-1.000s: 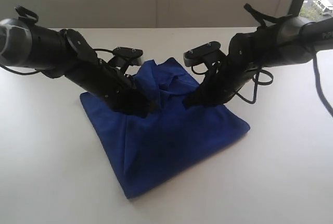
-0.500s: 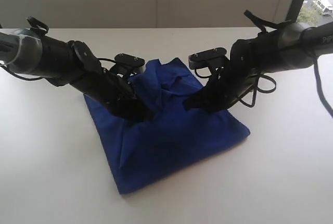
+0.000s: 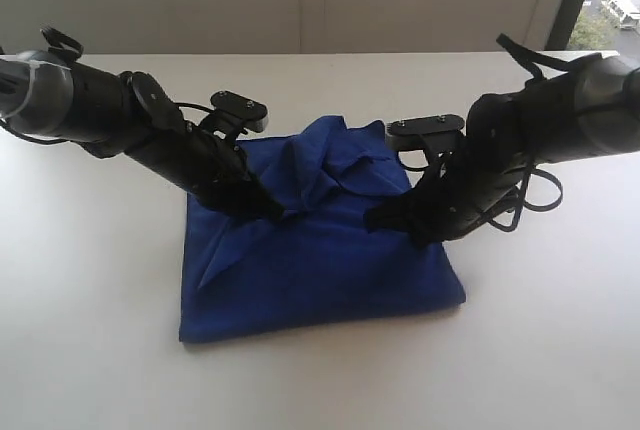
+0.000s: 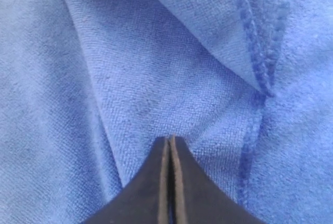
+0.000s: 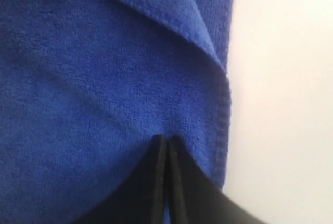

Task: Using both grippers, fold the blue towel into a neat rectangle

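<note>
1. Both tools are clamped on cloth: the left tool (image 4: 169, 139) and the right tool (image 5: 166, 140) each have their jaws pressed together on a pinch of the blue towel (image 3: 320, 270). In both wrist views the fabric puckers straight out of the closed tips.
2. We see the towel lying in the middle of the white table (image 3: 100, 350). Its near part is flat and roughly rectangular, and its far part is gathered into a raised, crumpled ridge between the two tools.
3. We judge the fold half made: the upper layer sits bunched over the lower one and is not yet laid flat.
4. First risk: the pinches look thin, right at the tips, so the fuzzy cloth could slide out if the tools pull apart or lift sharply.
5. Second risk: the ridge is slack, so letting go now would likely leave wrinkles and a crooked edge.
6. Third risk: the right tool grips just beside the stitched hem (image 5: 223, 109), so uneven travel of the two tools could skew the layers.
</note>
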`<control>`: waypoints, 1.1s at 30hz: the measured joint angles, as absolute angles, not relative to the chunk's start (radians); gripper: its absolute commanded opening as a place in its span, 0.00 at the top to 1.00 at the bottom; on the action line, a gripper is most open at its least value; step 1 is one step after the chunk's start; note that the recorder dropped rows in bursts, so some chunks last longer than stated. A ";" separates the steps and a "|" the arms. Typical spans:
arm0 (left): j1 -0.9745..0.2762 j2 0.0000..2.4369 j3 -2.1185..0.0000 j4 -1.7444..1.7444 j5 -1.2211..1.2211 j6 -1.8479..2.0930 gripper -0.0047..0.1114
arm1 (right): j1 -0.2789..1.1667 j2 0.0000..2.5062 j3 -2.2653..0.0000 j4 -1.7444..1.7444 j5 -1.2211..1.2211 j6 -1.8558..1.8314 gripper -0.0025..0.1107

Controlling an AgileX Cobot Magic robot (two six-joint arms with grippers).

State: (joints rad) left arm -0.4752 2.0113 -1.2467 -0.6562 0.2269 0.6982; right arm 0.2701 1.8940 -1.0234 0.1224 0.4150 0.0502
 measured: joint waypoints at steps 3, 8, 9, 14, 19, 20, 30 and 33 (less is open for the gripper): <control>-0.475 2.011 -1.247 -0.656 0.232 0.681 0.96 | 0.277 1.893 -1.019 0.134 0.402 0.052 0.98; -0.469 1.990 -1.247 -0.661 0.290 0.658 0.96 | 0.279 1.876 -1.022 0.136 0.367 0.033 0.98; -0.469 1.977 -1.247 -0.661 0.301 0.645 0.96 | 0.279 1.866 -1.031 0.136 0.360 0.013 0.98; -0.468 1.890 -1.247 -0.665 0.307 0.599 0.96 | 0.279 1.848 -1.069 0.136 0.327 -0.032 0.98; -0.468 1.876 -1.247 -0.667 0.315 0.584 0.96 | 0.279 1.870 -1.071 0.136 0.289 -0.038 0.98; -0.468 1.884 -1.247 -0.667 0.315 0.584 0.96 | 0.279 1.880 -1.071 0.136 0.281 -0.040 0.98; -0.468 2.000 -1.234 -0.665 0.250 0.547 0.96 | 0.279 1.960 -1.073 0.136 0.271 -0.043 0.98; -0.467 2.013 -1.236 -0.678 0.243 0.536 0.96 | 0.279 1.960 -1.074 0.136 0.271 -0.043 0.98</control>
State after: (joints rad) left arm -0.4669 2.0131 -1.2359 -0.6776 0.2426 0.5364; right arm 0.2786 1.9603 -1.0735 0.1355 0.2706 -0.0426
